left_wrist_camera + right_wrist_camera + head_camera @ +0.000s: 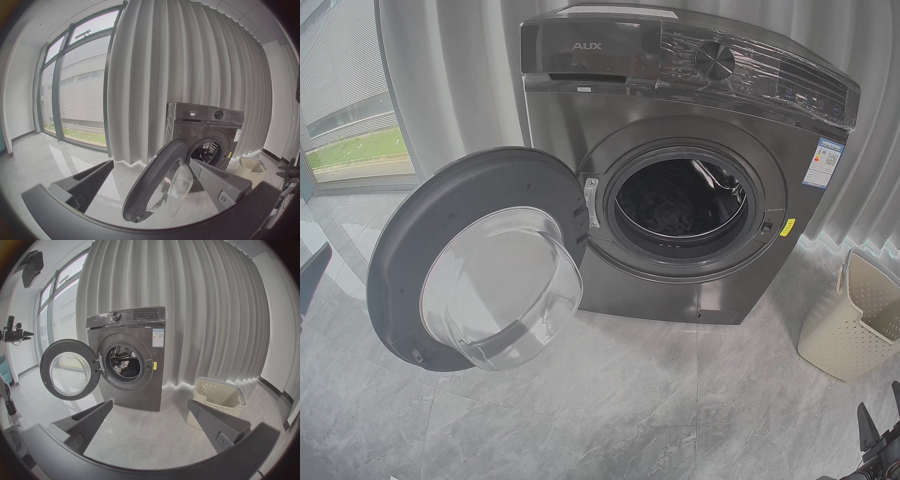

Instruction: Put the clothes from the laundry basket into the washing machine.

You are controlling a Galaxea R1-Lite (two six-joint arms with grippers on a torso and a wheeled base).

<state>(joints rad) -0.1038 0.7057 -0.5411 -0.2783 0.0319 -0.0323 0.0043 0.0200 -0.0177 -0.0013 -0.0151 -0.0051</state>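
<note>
- Against a pale pleated curtain (pixel 456 69), on grey marbled floor tiles (pixel 600 406): one front-loading washing machine (pixel 675 106), dark grey, upright.
- Door (pixel 478 262): round and hinged at the robot's-left edge of the drum opening. It stood wide open, with its clear bowl turned out over the floor. Its lower rim hung above the tiles, apart from them.
- Drum opening (pixel 681 200): a round mouth ringed by a dark seal, with open air in front of it.
- Clothes (pixel 128 372): dark fabric, which lay in the lower part of the drum.
- Laundry basket (pixel 856 319): cream, perforated, rectangular. It stood on the floor to the machine's right, near the front corner but apart from it, with the curtain hem just behind. Its pale inner walls showed in the right wrist view.
- Left gripper (pixel 150 178): fingers (pixel 84 184) were set wide apart, with floor and door showing between them. It was held in the air on the door side, well back from the machine.
- Right gripper (pixel 150 419): fingers (pixel 218 427) were likewise spread, with bare tile between them. It faced the machine and basket, well apart from both.
- Open room: a broad stretch of floor lay before the machine's front. The open door took up the left part of it, and the basket bounded the right.
- Window (pixel 350 119): floor-length glazing left of the curtain.
</note>
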